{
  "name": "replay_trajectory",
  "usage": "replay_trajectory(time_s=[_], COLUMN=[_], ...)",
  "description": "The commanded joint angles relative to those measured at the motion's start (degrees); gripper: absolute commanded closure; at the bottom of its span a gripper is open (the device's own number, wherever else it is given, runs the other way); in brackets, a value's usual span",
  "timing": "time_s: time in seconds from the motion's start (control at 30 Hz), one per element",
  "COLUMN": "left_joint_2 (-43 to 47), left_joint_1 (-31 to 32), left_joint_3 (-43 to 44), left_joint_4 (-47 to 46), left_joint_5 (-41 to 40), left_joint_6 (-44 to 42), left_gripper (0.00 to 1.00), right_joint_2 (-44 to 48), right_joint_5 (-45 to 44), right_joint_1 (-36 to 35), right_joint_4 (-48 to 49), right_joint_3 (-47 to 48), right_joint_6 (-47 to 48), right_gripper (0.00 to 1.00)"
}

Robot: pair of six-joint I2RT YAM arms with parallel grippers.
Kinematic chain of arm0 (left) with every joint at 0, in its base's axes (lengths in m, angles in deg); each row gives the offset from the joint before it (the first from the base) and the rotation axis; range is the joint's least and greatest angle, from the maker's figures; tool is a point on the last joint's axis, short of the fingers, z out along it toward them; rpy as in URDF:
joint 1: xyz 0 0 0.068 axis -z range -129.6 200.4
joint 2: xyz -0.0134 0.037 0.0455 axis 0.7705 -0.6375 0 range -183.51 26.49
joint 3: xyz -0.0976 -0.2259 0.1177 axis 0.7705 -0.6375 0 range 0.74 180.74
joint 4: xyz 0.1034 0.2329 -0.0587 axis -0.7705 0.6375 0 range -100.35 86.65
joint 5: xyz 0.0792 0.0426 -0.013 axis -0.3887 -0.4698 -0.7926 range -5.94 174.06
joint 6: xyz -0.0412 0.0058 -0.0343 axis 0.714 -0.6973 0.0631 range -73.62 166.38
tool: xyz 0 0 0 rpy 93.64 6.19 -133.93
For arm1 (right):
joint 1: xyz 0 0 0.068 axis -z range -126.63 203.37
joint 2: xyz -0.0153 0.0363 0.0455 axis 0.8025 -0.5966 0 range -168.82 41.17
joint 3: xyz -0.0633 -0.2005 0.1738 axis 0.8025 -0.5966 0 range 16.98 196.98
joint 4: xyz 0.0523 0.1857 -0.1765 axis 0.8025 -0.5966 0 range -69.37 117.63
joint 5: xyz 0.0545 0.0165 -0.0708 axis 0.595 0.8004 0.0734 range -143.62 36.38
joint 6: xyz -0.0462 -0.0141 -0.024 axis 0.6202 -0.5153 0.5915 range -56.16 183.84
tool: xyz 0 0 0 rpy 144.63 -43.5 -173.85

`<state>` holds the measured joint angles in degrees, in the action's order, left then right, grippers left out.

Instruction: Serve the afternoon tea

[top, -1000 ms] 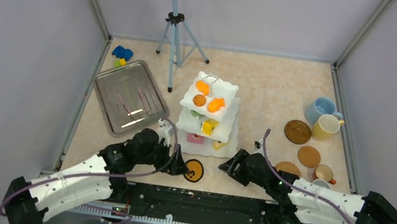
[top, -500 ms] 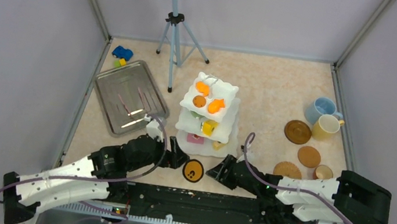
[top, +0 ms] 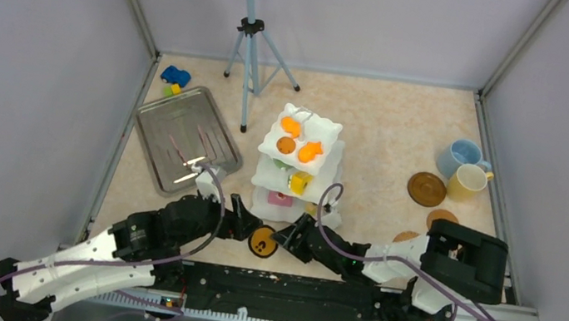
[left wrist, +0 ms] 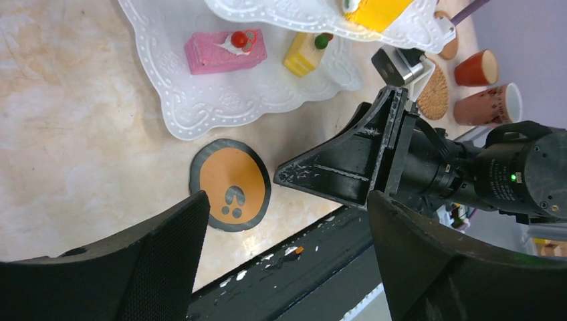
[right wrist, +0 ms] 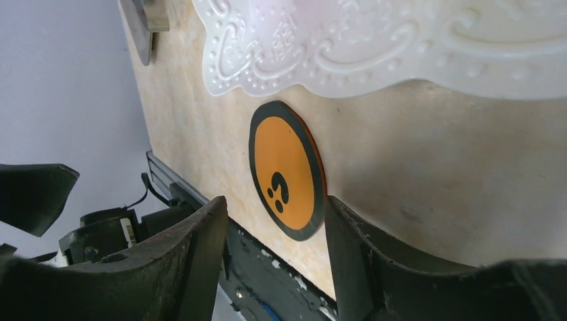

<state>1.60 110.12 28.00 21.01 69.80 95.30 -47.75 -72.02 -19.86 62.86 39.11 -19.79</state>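
Right claw [right wrist: 274,200] spread, orange coaster [right wrist: 286,168] lying flat at its mouth; left claw [left wrist: 287,197] spread wide, near coaster.

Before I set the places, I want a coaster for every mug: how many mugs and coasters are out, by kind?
Mugs: 4 (blue mug, cream mug, brown mug, pinkish mug)
Brown coasters: 3 (dark coaster, tan coaster, woven coaster)
Orange coaster: 1
Total: 8
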Motion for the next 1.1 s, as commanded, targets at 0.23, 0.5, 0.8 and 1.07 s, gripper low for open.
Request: replay_trajectory(time_s=[0.23,0.5,0.8,1.07], left_joint_2=[5.09,2.16,-2.48,-5.95], left_joint_1=[0.24,0.23,0.22,0.29], left_joint_3=[0.01,1.41,2.06,4.44], left_joint_4=[-1.95,-3.62,-6.89,-7.58], left_joint_5=[-5.79,-7.5,-7.23,-7.03], left_joint_6=[-1.34,-6.16,-8.65,-11.4], left_gripper=[0.05,0.01,0.01,0.01], right_joint_2=[33.83,53.91,53.5,41.56], right_joint_5=[-19.73,-36.8,-43.81,-23.15], right_joint_1=[-0.68,0.9,11.08,34.6], right_joint_4=[-56.1,-92.28,-89.67,-77.4], right_joint_3=[4.2,15.45,25.81,25.04], right_joint_6=[4.2,3.99,24.89,37.9], right_gripper=[0.32,0.29,0.26,0.26])
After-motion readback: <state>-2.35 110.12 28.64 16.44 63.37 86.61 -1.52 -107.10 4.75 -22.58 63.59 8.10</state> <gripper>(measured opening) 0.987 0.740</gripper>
